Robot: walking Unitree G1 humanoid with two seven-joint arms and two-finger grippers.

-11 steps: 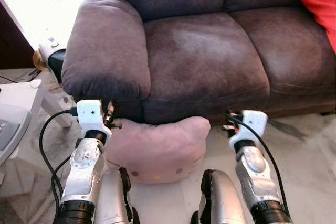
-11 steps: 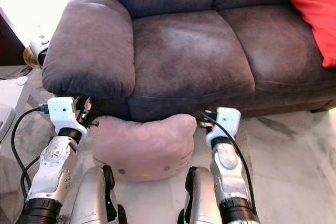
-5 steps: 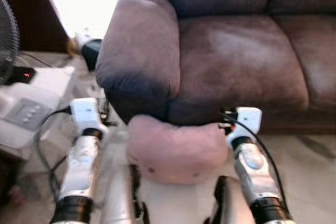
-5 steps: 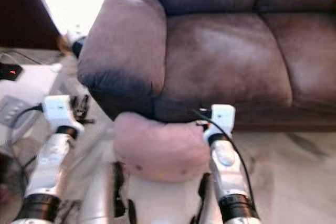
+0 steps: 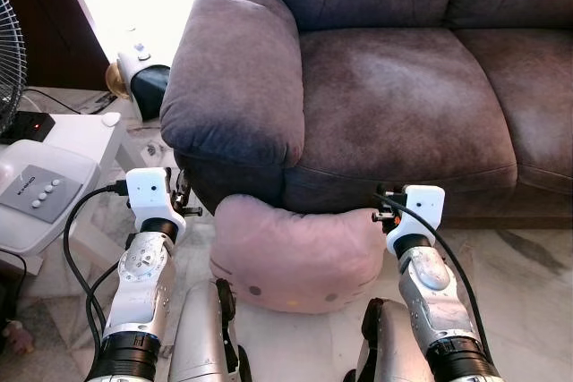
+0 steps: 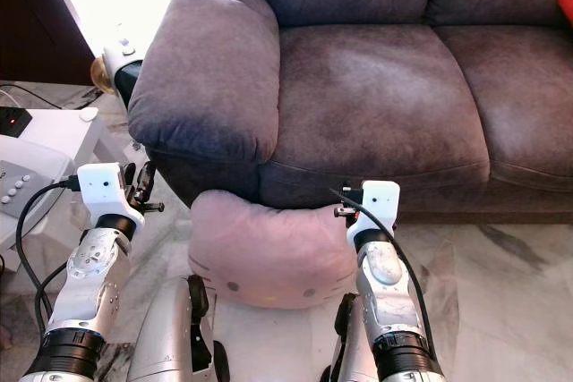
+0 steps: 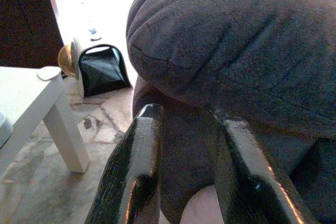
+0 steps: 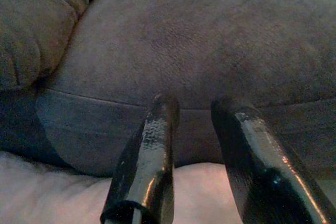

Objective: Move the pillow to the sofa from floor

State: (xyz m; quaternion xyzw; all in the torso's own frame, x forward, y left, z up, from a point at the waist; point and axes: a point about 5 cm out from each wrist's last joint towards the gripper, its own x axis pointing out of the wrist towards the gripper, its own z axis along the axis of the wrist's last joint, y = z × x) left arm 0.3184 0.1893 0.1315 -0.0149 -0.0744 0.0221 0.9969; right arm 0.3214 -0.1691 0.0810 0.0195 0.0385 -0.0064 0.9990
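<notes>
A pink pillow (image 5: 295, 252) with a small printed face sits low between my two forearms, against the front of the dark grey-brown sofa (image 5: 403, 87). My left gripper (image 5: 183, 196) is at the pillow's left end, under the sofa's armrest (image 5: 237, 69). In the left wrist view its fingers (image 7: 142, 145) stand apart with nothing between them. My right gripper (image 5: 383, 212) is at the pillow's right end, pointing at the seat front. Its fingers (image 8: 157, 140) are also apart, with the pink fabric just below them.
A white side table (image 5: 81, 136) and a grey control panel (image 5: 40, 187) stand at the left, beside a fan (image 5: 9, 60). A black and gold object (image 5: 148, 87) sits on the floor by the armrest. Marble floor (image 5: 528, 257) lies at the right.
The camera has swung left, so the sofa's armrest sits more central and the side table has come into view. The pillow stays between my forearms at the sofa front.
</notes>
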